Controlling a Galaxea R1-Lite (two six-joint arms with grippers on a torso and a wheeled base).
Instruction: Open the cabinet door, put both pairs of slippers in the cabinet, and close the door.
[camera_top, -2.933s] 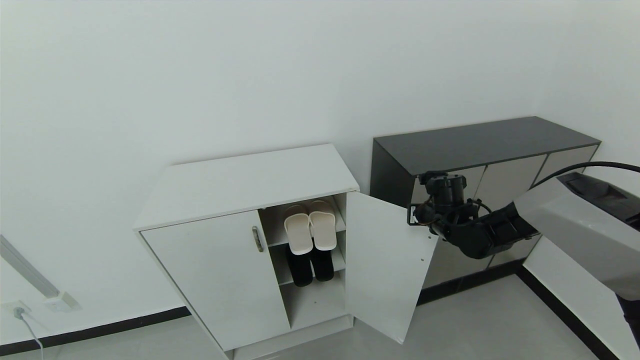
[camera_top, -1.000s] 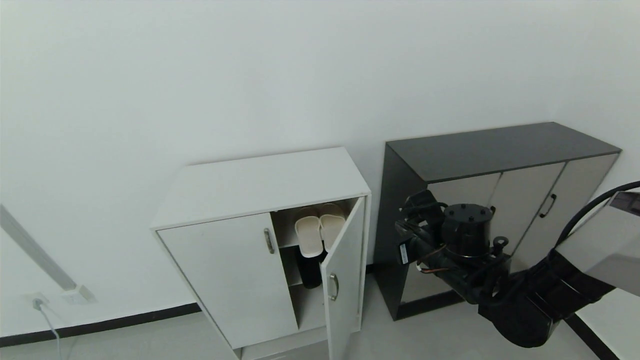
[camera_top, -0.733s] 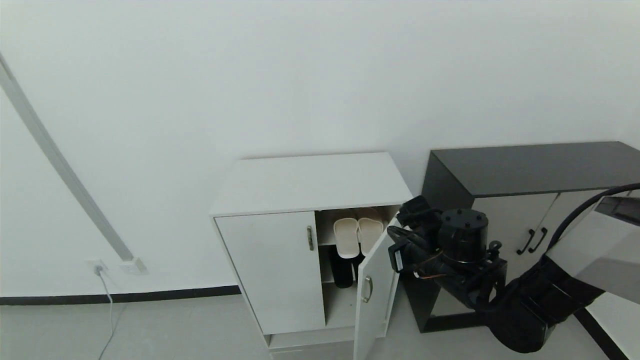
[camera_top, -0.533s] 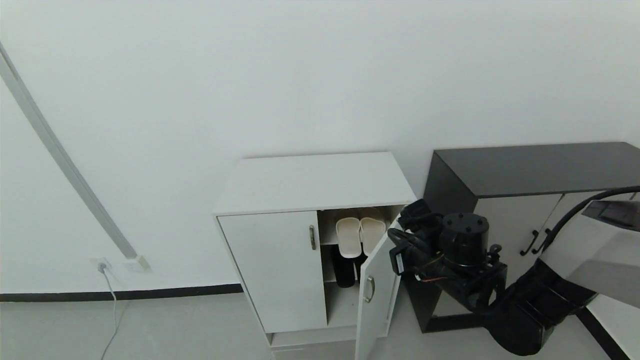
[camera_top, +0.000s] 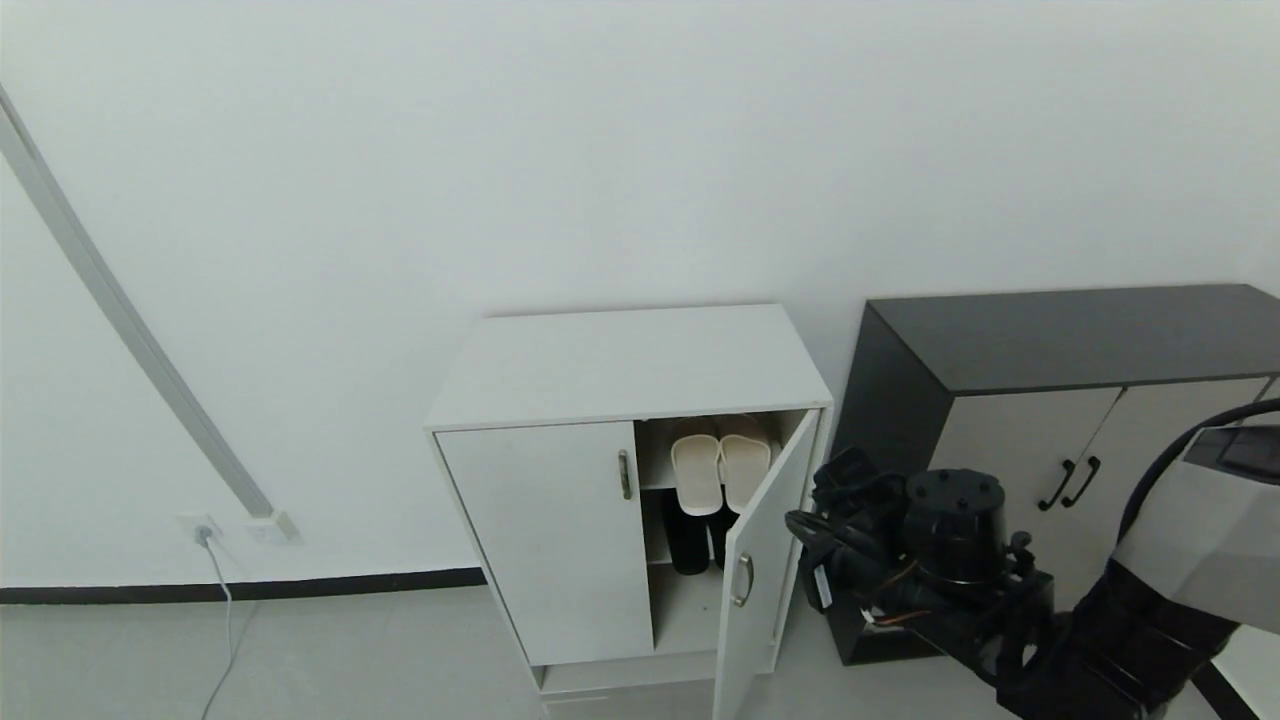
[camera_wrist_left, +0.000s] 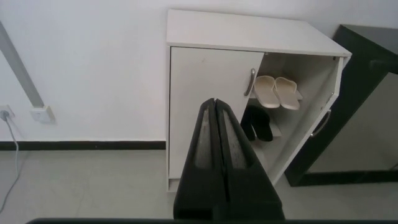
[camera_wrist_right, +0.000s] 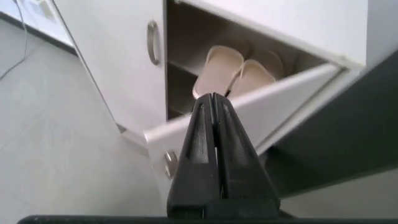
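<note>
Jaws pressed together, the right gripper (camera_wrist_right: 214, 96) is hovering just beside the half-open cabinet door (camera_top: 768, 545) at lower centre (beige slippers (camera_top: 720, 472) and black slippers (camera_top: 688, 545) are sitting inside), likely risking a push glancing off its edge.

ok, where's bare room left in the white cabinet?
Bottom compartment, below the black slippers and behind the half-open right door, is bare; so is the cabinet top. Crowded: the shelves with cream slippers and black slippers.

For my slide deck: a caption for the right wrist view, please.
Right pincer, shut, before the half-open cabinet door; beige slippers inside.
</note>
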